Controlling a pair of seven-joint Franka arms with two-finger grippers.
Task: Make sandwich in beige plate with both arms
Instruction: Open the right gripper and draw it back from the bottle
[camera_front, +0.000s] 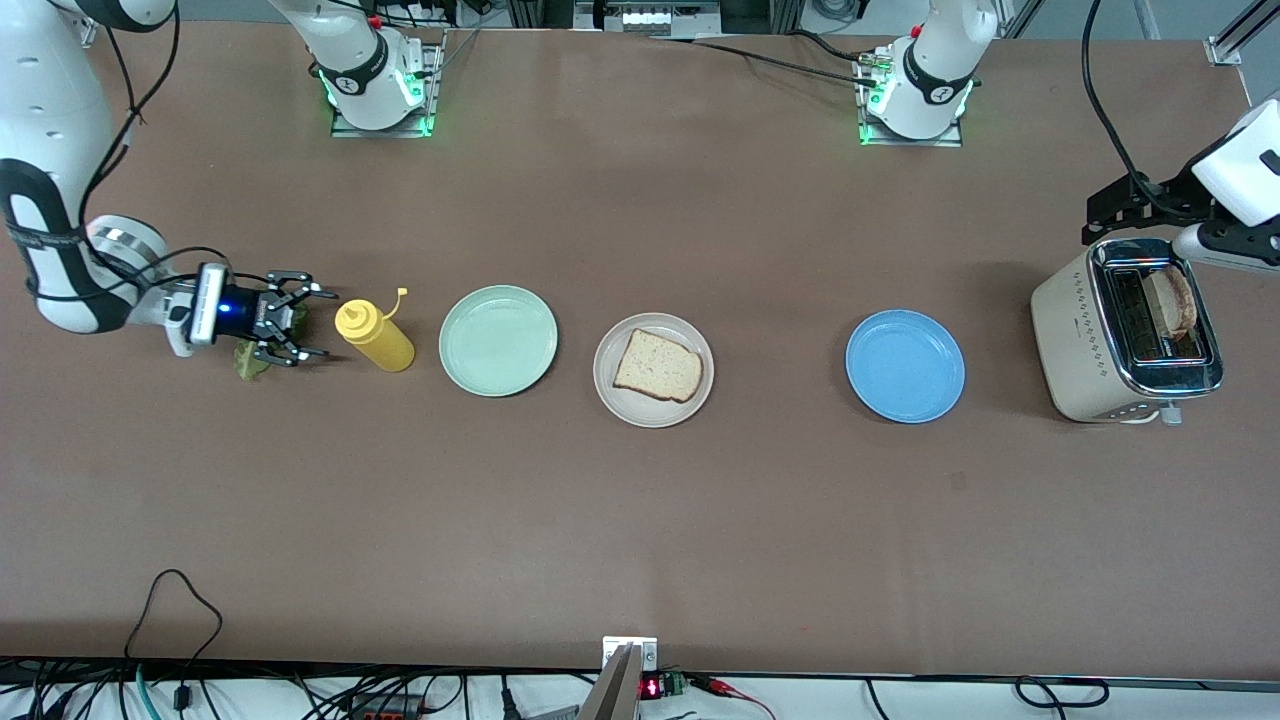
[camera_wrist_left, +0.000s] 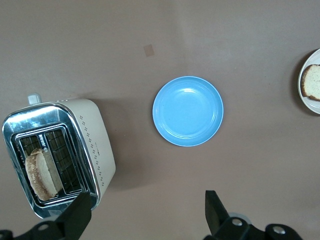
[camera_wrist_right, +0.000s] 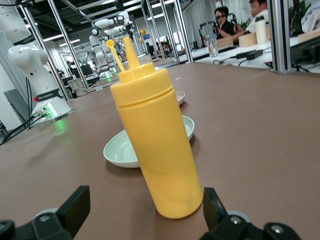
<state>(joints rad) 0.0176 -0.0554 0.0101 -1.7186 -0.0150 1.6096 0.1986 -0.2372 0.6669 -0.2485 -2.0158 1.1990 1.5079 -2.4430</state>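
Right gripper (camera_front: 300, 325): at the right arm's end of the table, turned sideways and low above a green lettuce leaf (camera_front: 248, 362). Fingers (camera_wrist_right: 75, 204) spread wide, nothing between them. They point at the mustard bottle just beside.

Mustard bottle (camera_front: 374, 336): yellow squeeze bottle with its nozzle cap hanging off, standing upright between the right gripper and the mint-green plate. The right wrist view shows it close up (camera_wrist_right: 155, 145), filling the space ahead of the open fingers.

Mint-green plate (camera_front: 498, 340): round and bare, just beside the bottle toward the left arm's end.

Beige plate (camera_front: 612, 385): near the middle of the table, between the mint-green plate and the blue plate. One slice of bread (camera_front: 658, 366) lies flat in it. No lettuce or second slice is on it, so the sandwich is not yet assembled.

Blue plate (camera_front: 905, 366): round and bare, between the beige plate and the toaster, well apart from both.

Toaster (camera_front: 1075, 340): cream body with a chrome top, at the left arm's end of the table. A second slice of toast (camera_front: 1172, 300) stands on edge in one slot.

Left gripper (camera_wrist_left: 147, 220): in the air over the toaster's edge, fingers (camera_wrist_left: 79, 212) wide open, holding nothing.
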